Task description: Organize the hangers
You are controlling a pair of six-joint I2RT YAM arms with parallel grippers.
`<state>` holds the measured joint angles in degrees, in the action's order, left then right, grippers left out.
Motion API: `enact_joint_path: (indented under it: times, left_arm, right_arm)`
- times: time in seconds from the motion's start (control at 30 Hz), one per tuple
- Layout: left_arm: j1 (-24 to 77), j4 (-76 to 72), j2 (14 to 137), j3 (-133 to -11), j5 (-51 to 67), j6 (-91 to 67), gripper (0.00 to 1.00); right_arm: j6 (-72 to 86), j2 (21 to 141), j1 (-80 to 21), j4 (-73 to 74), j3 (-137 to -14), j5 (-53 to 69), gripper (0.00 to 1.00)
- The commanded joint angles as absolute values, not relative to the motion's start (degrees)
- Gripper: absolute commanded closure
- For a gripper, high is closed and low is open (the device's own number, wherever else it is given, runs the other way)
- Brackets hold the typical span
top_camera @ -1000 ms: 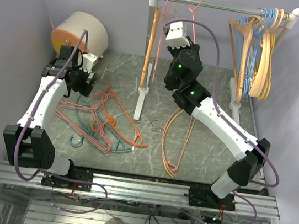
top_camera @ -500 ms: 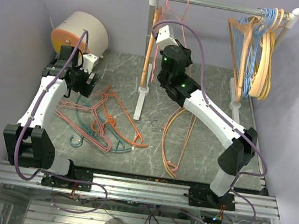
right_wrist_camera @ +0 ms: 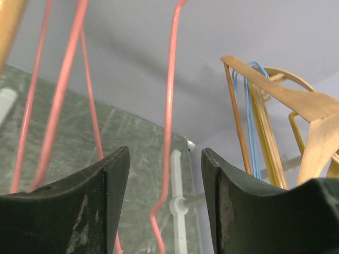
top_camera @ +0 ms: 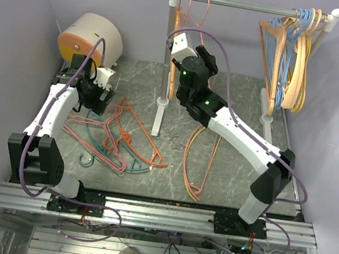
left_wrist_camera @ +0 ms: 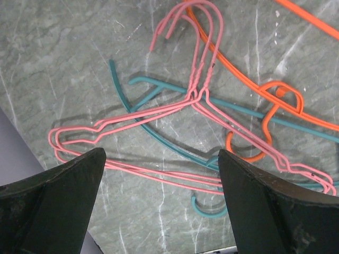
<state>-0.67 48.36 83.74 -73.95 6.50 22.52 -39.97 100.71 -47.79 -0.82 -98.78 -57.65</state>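
Observation:
Two pink hangers (top_camera: 197, 9) hang by their hooks at the left end of the rack's rod (top_camera: 249, 7). My right gripper (top_camera: 193, 37) sits just below them and is open. In the right wrist view one pink wire (right_wrist_camera: 169, 106) runs between the fingers of the right gripper (right_wrist_camera: 165, 152), touching neither. A heap of pink hangers (left_wrist_camera: 190, 95), teal hangers (left_wrist_camera: 153, 82) and orange hangers (left_wrist_camera: 280, 95) lies on the table. My left gripper (left_wrist_camera: 161, 152) hovers open above it, at the heap's (top_camera: 114, 135) back left edge under the left gripper (top_camera: 98, 92). Yellow-orange hangers (top_camera: 199, 163) lie right of centre.
A bunch of light-blue and tan hangers (top_camera: 293, 56) fills the rod's right end, a wooden one (right_wrist_camera: 296, 100) in front. The rack's left post (top_camera: 165, 57) stands mid-table. A tan drum with an orange face (top_camera: 90, 37) sits at the back left.
My right gripper has opened and let go of the pink hanger, which now hangs on the rod; the gripper moved slightly left. The left arm barely shifted.

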Motion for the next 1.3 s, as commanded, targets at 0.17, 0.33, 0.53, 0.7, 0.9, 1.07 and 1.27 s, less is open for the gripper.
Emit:
enact_joint_path:
  times: [0.17, 0.33, 0.53, 0.7, 0.9, 1.07, 1.27]
  left_arm:
    - [-1.25, 51.37, 84.66, -71.12, 7.22, 26.91, 0.01]
    - [-1.31, 53.48, 84.20, -69.78, 11.76, 31.77, 0.01]
    - [-0.61, 53.31, 79.88, -65.12, 18.60, 45.74, 0.04]
    - [-0.25, 45.24, 84.20, -64.56, 13.31, 49.74, 0.18]
    - [-0.66, 44.07, 91.97, -68.04, 16.03, 58.22, 0.37]
    - [-4.69, 52.67, 101.54, -76.52, 23.04, 63.48, 0.39]
    - [-5.19, 54.26, 106.02, -78.31, 24.31, 64.61, 0.45]
  right_arm:
    - [-20.95, 83.56, -49.36, 8.57, -98.90, -39.28, 0.26]
    - [-11.70, 75.70, -49.31, 11.37, -94.36, -30.73, 0.20]
    - [-0.27, 61.95, -49.31, 7.62, -72.57, -22.52, 0.17]
    - [5.25, 56.58, -49.16, 11.34, -60.68, -23.46, 0.17]
    - [11.10, 52.71, -49.04, 14.38, -54.23, -23.53, 0.17]
    - [11.72, 49.08, -49.12, 17.28, -55.29, -24.06, 0.17]
    - [11.95, 48.79, -49.05, 18.40, -55.12, -25.45, 0.17]
